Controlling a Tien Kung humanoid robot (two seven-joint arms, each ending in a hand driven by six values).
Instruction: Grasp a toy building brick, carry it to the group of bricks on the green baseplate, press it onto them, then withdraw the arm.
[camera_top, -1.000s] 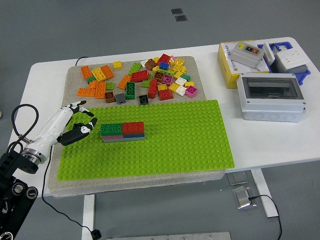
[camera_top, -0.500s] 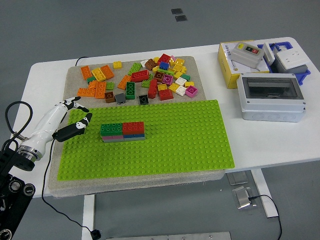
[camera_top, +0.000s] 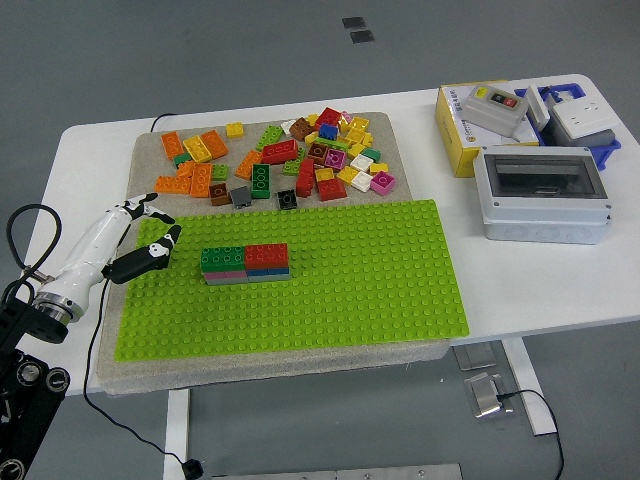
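the left hand (camera_top: 135, 240) hangs over the left edge of the green baseplate (camera_top: 340, 290), palm turned inward, fingers loosely spread and holding nothing; its dark thumb side points toward the group of bricks (camera_top: 246, 264) but stays apart from it. the group stands on the baseplate's left part: green bricks on the left, red on the right, with pink, blue and grey layers underneath. whether the fingertips touch the baseplate studs cannot be told. the loose bricks (camera_top: 280, 160), orange, yellow, red, green, magenta and others, lie scattered on the beige mat (camera_top: 140, 150) beyond the baseplate's far edge. at the table's (camera_top: 540, 290) right end sit a grey enclosure (camera_top: 543, 193) and a yellow box (camera_top: 465, 130)
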